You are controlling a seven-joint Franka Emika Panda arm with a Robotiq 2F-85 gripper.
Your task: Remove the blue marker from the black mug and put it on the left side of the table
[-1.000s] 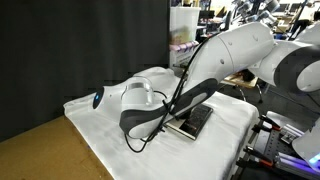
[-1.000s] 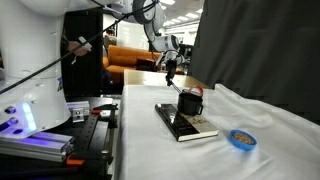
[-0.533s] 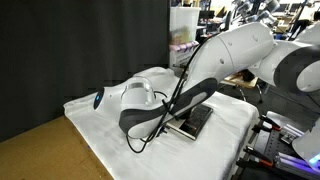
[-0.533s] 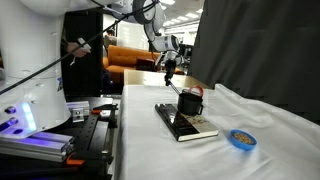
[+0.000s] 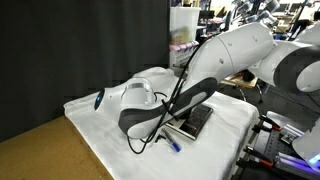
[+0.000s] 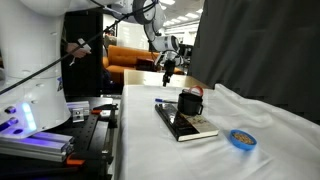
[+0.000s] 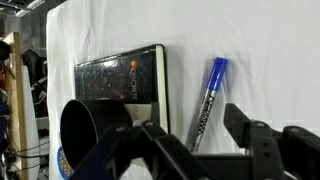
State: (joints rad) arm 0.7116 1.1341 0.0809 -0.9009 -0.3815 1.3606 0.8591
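The blue marker (image 7: 207, 103) lies flat on the white cloth of the table (image 7: 260, 50), beside the long edge of a flat black slab (image 7: 120, 78). It also shows in both exterior views, as a short blue stick on the cloth (image 5: 172, 144) (image 6: 160, 102). My gripper (image 7: 200, 140) hangs above it, open, its fingers apart on either side of the marker and holding nothing. In an exterior view the gripper (image 6: 168, 70) is well above the table. The black mug (image 6: 190, 103) (image 7: 90, 125) stands upright on the slab, a little apart from the marker.
The black slab with a white edge (image 6: 185, 124) lies under the mug. A small round blue bowl (image 6: 241, 138) (image 5: 98, 99) sits further along the cloth. The table edge (image 6: 125, 120) runs well away from the marker. A brown wooden corner (image 5: 40, 150) shows in an exterior view.
The gripper has opened and let go of the blue marker. The marker, held in the air before, now lies on the cloth beside the slab.
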